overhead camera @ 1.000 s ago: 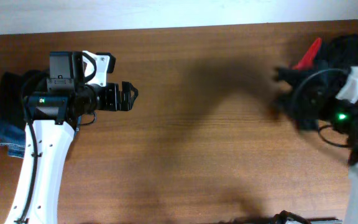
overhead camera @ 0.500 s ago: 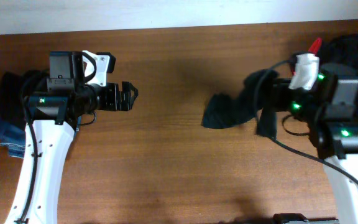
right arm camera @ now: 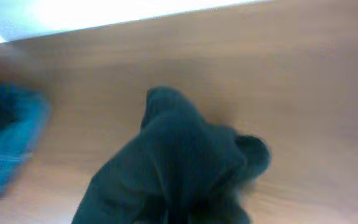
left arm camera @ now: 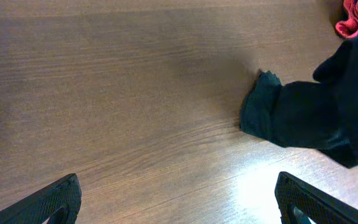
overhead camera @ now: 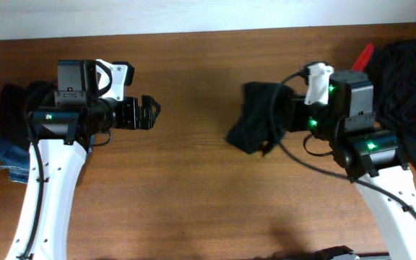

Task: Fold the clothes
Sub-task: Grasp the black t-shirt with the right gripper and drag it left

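Your right end effector (overhead camera: 289, 115) is clamped shut on a bunched handful of the T-shirt (overhead camera: 255, 126). The T-shirt hangs in a crumpled lump over the tabletop (overhead camera: 193, 188), a little right of centre. From the left wrist view its lower edge looks to brush the wood, though I can't be sure. In the right wrist view the cloth hides the fingers. Held here, apart from the pile (overhead camera: 410, 79) of dark clothes and the red item (overhead camera: 365, 54) at the far right, the T-shirt has bare wood under it to be spread on. Your left end effector (overhead camera: 152, 110) is spread fully wide and holds nothing. It points toward the T-shirt from well apart, likely placed to take a second edge. The dark and blue fabric (overhead camera: 2, 155) at the left edge looks like a finished stack.
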You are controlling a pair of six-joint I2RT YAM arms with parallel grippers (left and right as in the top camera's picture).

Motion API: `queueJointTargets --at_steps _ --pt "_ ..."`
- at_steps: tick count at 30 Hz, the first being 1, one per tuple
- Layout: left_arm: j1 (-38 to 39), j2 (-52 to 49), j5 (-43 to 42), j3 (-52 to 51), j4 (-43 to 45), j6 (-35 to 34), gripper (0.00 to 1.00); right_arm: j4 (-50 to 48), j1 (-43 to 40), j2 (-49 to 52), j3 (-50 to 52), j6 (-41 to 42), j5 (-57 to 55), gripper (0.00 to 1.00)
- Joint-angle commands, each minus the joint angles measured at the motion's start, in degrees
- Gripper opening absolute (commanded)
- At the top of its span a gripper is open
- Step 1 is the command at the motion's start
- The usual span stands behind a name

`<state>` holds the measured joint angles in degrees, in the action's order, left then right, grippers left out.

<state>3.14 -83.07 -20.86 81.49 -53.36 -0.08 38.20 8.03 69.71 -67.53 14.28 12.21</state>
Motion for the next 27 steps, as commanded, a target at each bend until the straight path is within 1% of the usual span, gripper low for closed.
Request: queueJointTargets --at_steps 1,5,7,9,13,17,20,21,22,23,24,27 --pt "-0.15 0.02 -0.81 0.94 -0.24 -0.33 0.99 5.01 -2.97 -0.66 -3.56 7.5 -25.05 0.04" --pt "-0.15 0.02 -0.81 0.94 -0.09 -0.35 0.99 9.55 -4.68 -1.38 -9.62 7.72 -28.57 0.04" --pt "-0.15 0.02 -0.81 0.94 -0.02 -0.35 0.99 11.41 -4.68 -1.38 -12.85 9.94 -28.24 0.04" --pt "-0.15 0.02 -0.83 0.94 -0.02 -0.35 0.99 12.61 -4.61 -1.36 -15.23 12.7 -25.81 0.04" --pt "-0.15 0.02 -0.81 0.94 -0.02 -0.35 0.99 12.61 -3.13 -0.63 -15.56 17.86 -20.87 0.04" --pt "-0.15 0.02 -0.83 0.94 -0.04 -0.35 0.99 12.68 1.14 3.39 -14.56 22.05 -18.05 0.04" --pt "-0.15 0.02 -0.83 0.94 -0.07 -0.35 0.99 12.61 6.43 9.27 -13.99 27.1 -14.73 0.04" --pt "-0.13 0.02 -0.83 0.94 -0.07 -0.35 0.99 12.35 8.5 11.54 -13.99 28.33 -13.57 0.06" --pt "-0.13 0.02 -0.83 0.94 -0.07 -0.35 0.99 11.76 10.49 13.62 -13.99 28.72 -12.48 0.15" --pt "-0.15 0.02 -0.83 0.94 -0.09 -0.35 0.99 10.73 13.03 16.13 -14.01 28.65 -11.58 0.33" --pt "-0.15 0.02 -0.83 0.94 -0.11 -0.35 0.99 10.01 15.12 18.1 -14.01 28.63 -11.78 0.46" --pt "-0.13 0.02 -0.85 0.94 -0.11 -0.35 0.99 9.38 18.51 21.05 -14.03 28.0 -15.91 0.66"
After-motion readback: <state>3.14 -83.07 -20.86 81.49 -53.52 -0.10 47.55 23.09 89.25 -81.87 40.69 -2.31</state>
